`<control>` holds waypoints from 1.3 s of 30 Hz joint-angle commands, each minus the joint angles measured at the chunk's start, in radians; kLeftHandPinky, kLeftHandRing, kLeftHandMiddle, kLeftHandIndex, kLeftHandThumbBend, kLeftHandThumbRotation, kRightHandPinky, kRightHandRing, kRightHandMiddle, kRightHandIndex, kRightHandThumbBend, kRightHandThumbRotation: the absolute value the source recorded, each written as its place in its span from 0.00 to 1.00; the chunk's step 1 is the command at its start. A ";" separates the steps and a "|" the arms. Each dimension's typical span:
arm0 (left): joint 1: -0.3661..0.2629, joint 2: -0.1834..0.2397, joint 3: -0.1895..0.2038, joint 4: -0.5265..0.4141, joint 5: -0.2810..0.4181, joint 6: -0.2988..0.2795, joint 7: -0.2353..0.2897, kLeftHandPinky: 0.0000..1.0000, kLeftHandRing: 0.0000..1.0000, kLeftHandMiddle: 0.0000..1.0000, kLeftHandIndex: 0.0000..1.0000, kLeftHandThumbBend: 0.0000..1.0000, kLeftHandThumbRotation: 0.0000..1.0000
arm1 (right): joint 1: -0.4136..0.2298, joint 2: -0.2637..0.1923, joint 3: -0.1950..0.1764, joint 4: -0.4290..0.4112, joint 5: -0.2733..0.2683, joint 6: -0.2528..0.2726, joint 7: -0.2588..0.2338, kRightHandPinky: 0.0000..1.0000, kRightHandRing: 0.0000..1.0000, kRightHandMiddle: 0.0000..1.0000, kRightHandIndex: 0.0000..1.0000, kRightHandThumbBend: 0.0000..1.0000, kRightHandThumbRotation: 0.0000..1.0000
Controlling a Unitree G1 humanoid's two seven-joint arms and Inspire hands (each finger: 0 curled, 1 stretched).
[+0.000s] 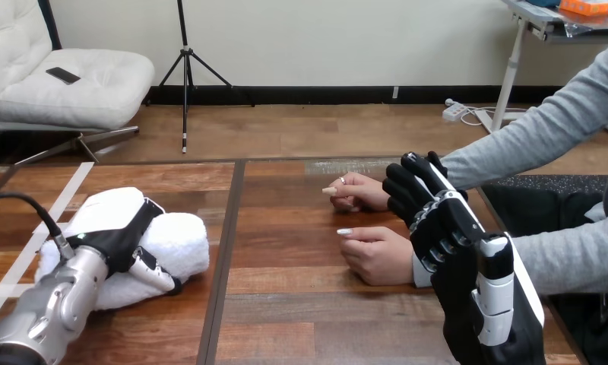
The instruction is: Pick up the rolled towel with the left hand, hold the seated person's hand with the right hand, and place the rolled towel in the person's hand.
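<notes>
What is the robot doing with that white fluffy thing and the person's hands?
The robot's left hand is wrapped round a soft rolled white towel lying on the brown wooden table at the left. A person at the right rests two hands on the table, a nearer hand and a farther hand. The robot's right hand is raised beside their wrists; I cannot tell whether it touches them. The towel is not yet handed over.

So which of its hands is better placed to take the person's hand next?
The right hand: it is held up beside the person's wrists, fingers open. The left hand is across the table, curled over the rolled towel.
</notes>
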 commanded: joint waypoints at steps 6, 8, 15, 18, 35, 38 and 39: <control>0.017 0.018 0.068 -0.128 -0.074 -0.061 0.043 0.30 0.37 0.44 0.45 0.67 0.00 | -0.044 0.003 -0.010 -0.041 -0.008 -0.025 -0.001 0.97 0.93 0.92 0.92 0.74 1.00; 0.029 0.017 0.080 -0.148 -0.090 -0.065 0.039 0.30 0.37 0.43 0.45 0.66 0.00 | -0.043 0.004 -0.010 -0.041 -0.007 -0.026 -0.001 0.97 0.93 0.92 0.92 0.74 1.00; 0.115 0.007 0.156 -0.303 -0.200 -0.072 0.001 0.30 0.36 0.43 0.46 0.64 0.00 | -0.040 0.003 -0.012 -0.036 -0.008 -0.029 0.002 0.97 0.93 0.92 0.92 0.73 1.00; 0.153 0.000 0.185 -0.366 -0.249 -0.087 -0.008 0.30 0.36 0.44 0.46 0.64 0.00 | -0.039 0.001 -0.013 -0.035 -0.005 -0.027 0.005 0.97 0.93 0.92 0.92 0.73 1.00; 0.352 -0.060 0.302 -0.693 -0.438 -0.170 -0.010 0.27 0.31 0.38 0.43 0.66 0.00 | -0.038 -0.003 -0.017 -0.027 0.007 -0.021 0.011 1.00 0.95 0.93 0.93 0.71 1.00; 0.382 -0.082 0.318 -0.734 -0.483 -0.202 -0.014 0.26 0.31 0.37 0.42 0.67 0.00 | -0.038 0.000 -0.018 -0.024 0.005 -0.021 0.008 1.00 0.95 0.93 0.93 0.71 1.00; 0.396 -0.091 0.323 -0.755 -0.506 -0.216 -0.018 0.26 0.30 0.37 0.42 0.67 0.00 | -0.040 -0.001 -0.018 -0.021 0.007 -0.022 0.010 1.00 0.95 0.93 0.93 0.71 1.00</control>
